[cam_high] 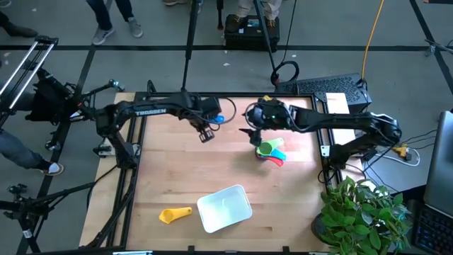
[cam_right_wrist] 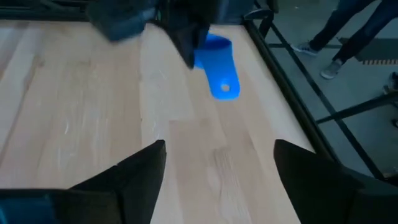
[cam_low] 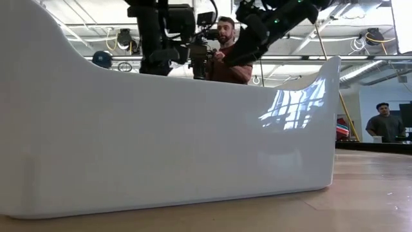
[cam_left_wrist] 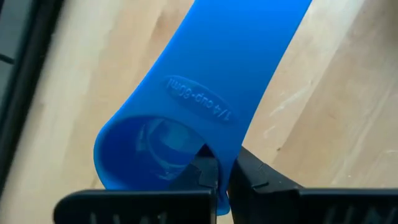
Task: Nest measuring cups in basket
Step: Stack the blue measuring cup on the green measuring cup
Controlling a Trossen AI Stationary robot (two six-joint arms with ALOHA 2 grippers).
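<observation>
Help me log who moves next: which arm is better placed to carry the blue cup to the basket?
Left. The left gripper is shut on the blue cup at its rim, while the right gripper hangs open and empty by the stacked cups.

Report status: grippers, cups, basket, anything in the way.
Left gripper shut on blue cup at far edge. Right gripper open, near stacked cups. Yellow cup beside basket. Nothing in the way.
</observation>
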